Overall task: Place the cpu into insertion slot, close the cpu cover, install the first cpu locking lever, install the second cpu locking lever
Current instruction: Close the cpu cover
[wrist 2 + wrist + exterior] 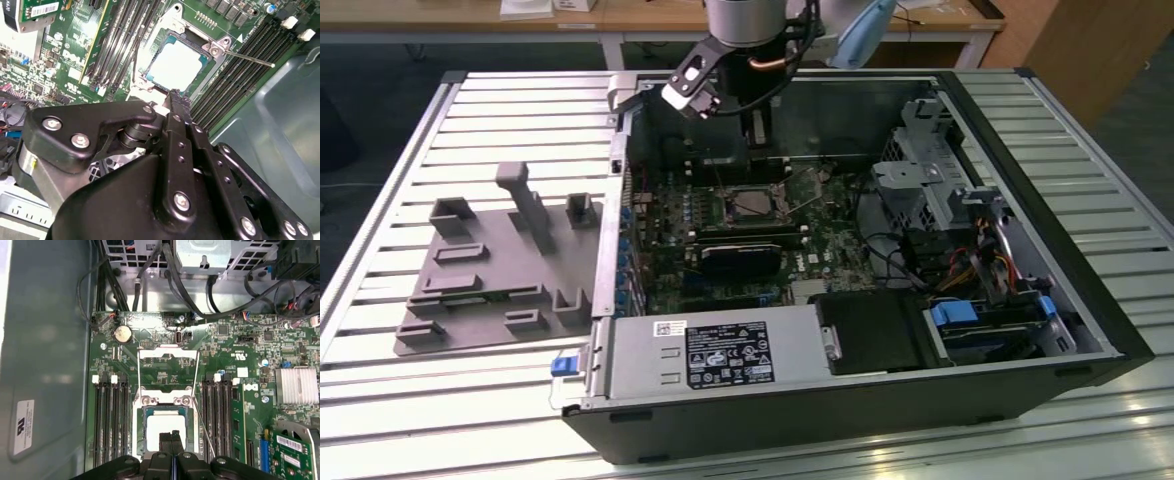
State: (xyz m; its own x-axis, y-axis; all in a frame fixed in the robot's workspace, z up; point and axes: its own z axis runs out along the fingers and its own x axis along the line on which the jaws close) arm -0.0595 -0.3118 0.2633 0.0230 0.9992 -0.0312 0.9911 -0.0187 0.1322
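Observation:
The cpu (167, 432) lies flat in the insertion slot (142, 440), its silver-grey face up; it also shows in the second wrist view (175, 65). The cpu cover (167, 353), a thin silvery frame, looks swung up off the socket at its hinge side, with board visible through its window. One locking lever (206, 435) is a thin wire sticking out free beside the socket (247, 59). My gripper (171, 436) hovers just over the cpu's near edge, black fingers pressed together with nothing between them. In the exterior view the gripper (754, 135) reaches into the open case above the socket (750, 203).
Long black memory slots (110, 420) flank the socket on both sides. Cables (150, 285) and a drive cage crowd the board's far end. The case wall (45, 365) runs close beside the board. A grey fixture plate (494, 270) lies on the table outside the case.

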